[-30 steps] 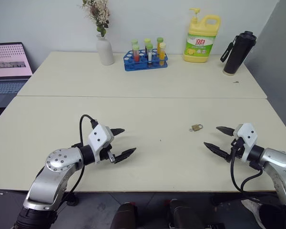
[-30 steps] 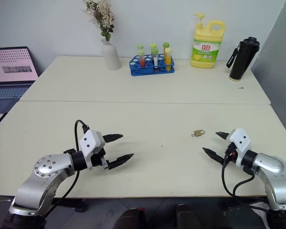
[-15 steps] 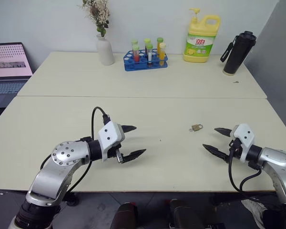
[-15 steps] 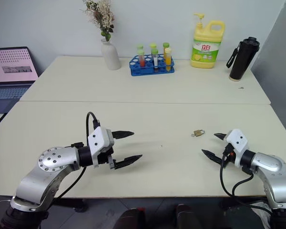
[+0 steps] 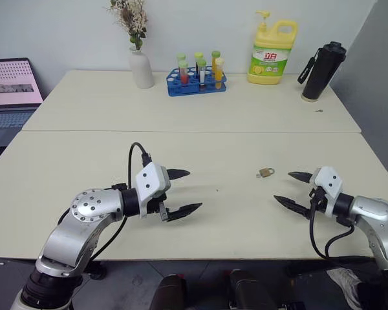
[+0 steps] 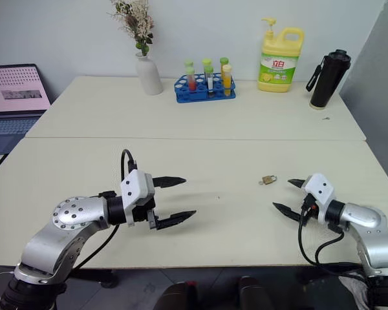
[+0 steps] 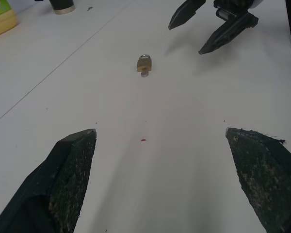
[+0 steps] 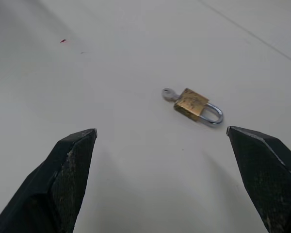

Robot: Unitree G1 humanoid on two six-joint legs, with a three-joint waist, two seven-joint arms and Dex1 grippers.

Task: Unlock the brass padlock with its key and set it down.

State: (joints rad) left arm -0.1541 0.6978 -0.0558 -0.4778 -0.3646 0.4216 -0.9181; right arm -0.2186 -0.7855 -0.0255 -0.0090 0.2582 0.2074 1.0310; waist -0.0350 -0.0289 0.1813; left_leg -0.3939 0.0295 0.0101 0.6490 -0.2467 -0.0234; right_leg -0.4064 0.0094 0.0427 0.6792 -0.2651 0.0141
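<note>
padlock [image 8: 191,104] lies flat on the table [image 5: 200,148], key [image 8: 169,93] in its base, near the right gripper [image 5: 290,188]. both grippers gape wide, empty. likely small, hard, slippery; best pinched across the brass body.

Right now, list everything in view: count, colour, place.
brass padlock: 1, golden body with silver shackle, lying flat on the near table between the grippers, nearer the right one
key: 1, silvery, at the padlock's body end, seemingly in the keyhole
tables: 2, cream, set edge to edge
vase: 1, white, with dried flowers, far table
tube rack: 1, blue, holding coloured tubes, beside the vase
detergent jug: 1, yellow, far table
bottle: 1, black, far right corner
laptop: 1, pink screen, left of the tables
left gripper: 1, black fingers, open, empty
right gripper: 1, black fingers, open, empty
</note>
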